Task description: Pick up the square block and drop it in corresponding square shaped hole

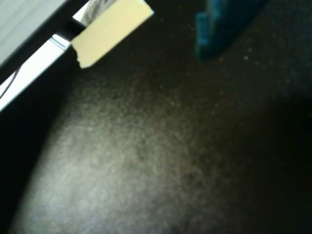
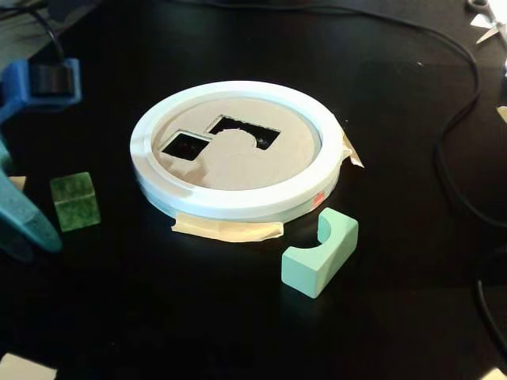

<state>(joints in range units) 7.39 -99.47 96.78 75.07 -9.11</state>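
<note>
The square block is a dark green cube (image 2: 75, 201). It rests on the black table at the left of the fixed view. The round white-rimmed sorter (image 2: 238, 202) has a cardboard top with a square hole (image 2: 185, 146) and an arch-shaped hole (image 2: 242, 131). My blue gripper (image 2: 36, 214) comes in from the left edge, just left of the cube and apart from it. It looks open and holds nothing. One finger (image 2: 32, 226) slants down to the table. The wrist view shows only a blue fingertip (image 1: 217, 29) at the top right; the cube is out of that view.
A mint-green arch block (image 2: 321, 252) lies in front of the sorter on the right. Beige tape (image 2: 228, 229) holds the sorter down; a tape strip (image 1: 109, 30) also shows in the wrist view. Black cables (image 2: 455, 150) run along the right side. A blue arm part (image 2: 43, 83) stands at the far left.
</note>
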